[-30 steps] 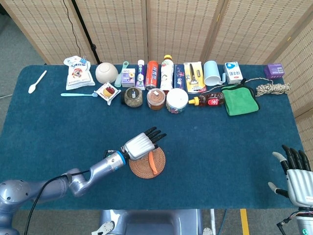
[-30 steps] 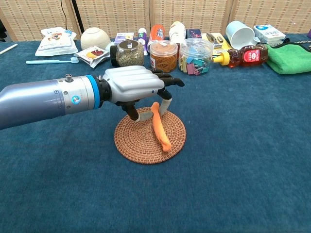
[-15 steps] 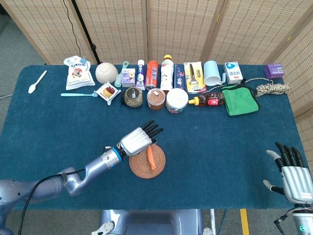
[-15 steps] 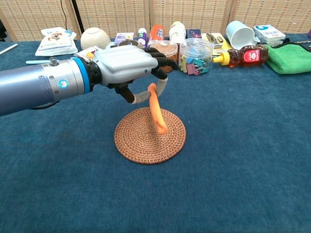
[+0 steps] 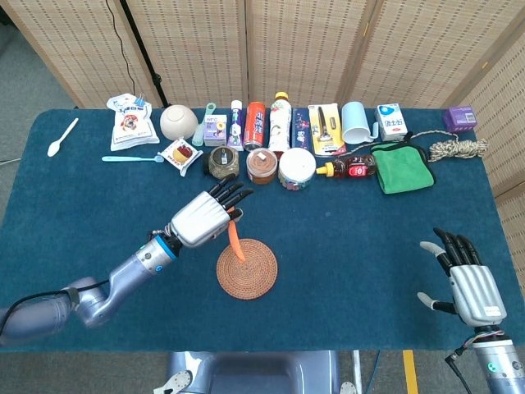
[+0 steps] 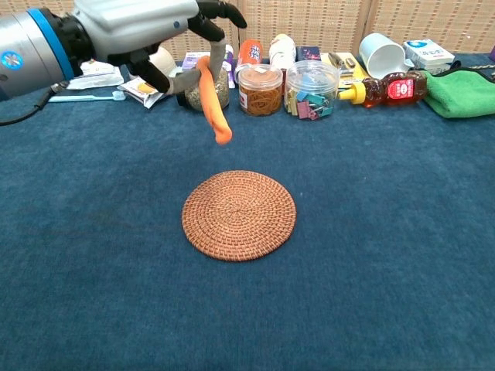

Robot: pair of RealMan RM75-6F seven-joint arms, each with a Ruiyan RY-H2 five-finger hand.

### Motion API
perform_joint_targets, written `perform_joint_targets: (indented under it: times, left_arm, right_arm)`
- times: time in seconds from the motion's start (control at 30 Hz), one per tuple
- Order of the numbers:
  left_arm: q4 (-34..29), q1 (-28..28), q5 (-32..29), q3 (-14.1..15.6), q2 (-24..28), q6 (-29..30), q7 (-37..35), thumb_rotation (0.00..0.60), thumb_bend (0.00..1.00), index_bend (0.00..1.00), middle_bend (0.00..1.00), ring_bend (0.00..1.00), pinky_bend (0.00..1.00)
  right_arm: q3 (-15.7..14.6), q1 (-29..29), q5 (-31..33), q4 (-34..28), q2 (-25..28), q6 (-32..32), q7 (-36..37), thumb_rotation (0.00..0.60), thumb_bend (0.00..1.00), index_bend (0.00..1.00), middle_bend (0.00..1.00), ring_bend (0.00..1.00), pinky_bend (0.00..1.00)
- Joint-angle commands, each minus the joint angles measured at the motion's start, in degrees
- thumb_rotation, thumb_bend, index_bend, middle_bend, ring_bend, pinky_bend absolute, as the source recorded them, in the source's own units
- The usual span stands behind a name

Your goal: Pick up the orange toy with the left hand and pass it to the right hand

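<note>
My left hand (image 5: 203, 215) (image 6: 143, 29) pinches the top end of the orange toy (image 5: 235, 240) (image 6: 214, 107), a slim carrot-like stick that hangs down in the air. Below it lies the round woven coaster (image 5: 247, 268) (image 6: 239, 214) with nothing on it. My right hand (image 5: 464, 280) hovers at the lower right of the head view, fingers spread and holding nothing; the chest view does not show it.
A row of items lines the table's far side: a bowl (image 5: 177, 121), jars (image 5: 264, 166), a clip tub (image 6: 312, 87), bottles (image 5: 280, 121), a mug (image 5: 355, 121), a honey bottle (image 6: 388, 88) and a green cloth (image 5: 402, 167). A white spoon (image 5: 61, 136) lies far left.
My left hand has lifted the orange toy off the coaster, moving up and to the left. My right hand has come up and further into the head view.
</note>
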Motion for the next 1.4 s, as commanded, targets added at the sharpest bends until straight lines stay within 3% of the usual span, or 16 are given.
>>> perform_joint_targets:
  times: [0.03,0.3,0.6,0.77,0.97,1.4]
  left_arm:
    - [-2.56,1.03,0.4,-0.55,2.85,1.6,0.57,0.6,0.5,0.66,0.14,0.11,0.03]
    - [-7.06,2.0,1.79,-1.19,8.4,3.56,1.67,0.6,0.5,0.66,0.14,0.11,0.03]
    - [-9.51,2.13,4.5,-2.18,12.26,5.52,3.66,0.6,0.5,0.66,0.14,0.11,0.03]
    - [-9.11,1.89,8.71,-2.14,13.86,7.77,4.31,0.6,0.5,0.66,0.14,0.11,0.03]
    - [-10.54,1.76,11.09,-2.01,14.9,8.67,4.65,0.6,0.5,0.66,0.14,0.11,0.03]
    - [-12.62,0.96,15.32,-1.8,14.33,8.81,8.15,0.6,0.5,0.66,0.14,0.11,0.03]
  right_arm:
    - [0.26,1.39,-0.24,-0.7,0.1,-1.6,1.98,0.6,0.0,0.21,0.08,0.09,0.07]
    - [0.7,4.56,-0.23,-2.99,0.45,-5.63,8.7,0.6,0.0,0.24,0.11,0.09,0.08]
    - [1.12,9.69,0.39,-5.93,1.11,-13.22,23.24,0.6,0.0,0.28,0.12,0.09,0.08]
    - [0.24,14.44,-0.89,-7.0,-0.33,-20.55,36.46,0.6,0.0,0.3,0.13,0.09,0.08]
    - [0.13,19.05,-1.58,-5.71,-2.92,-25.75,44.89,0.6,0.0,0.37,0.14,0.09,0.08]
    - [0.98,28.71,-2.59,-2.18,-8.22,-33.54,67.57,0.6,0.0,0.38,0.14,0.05,0.07]
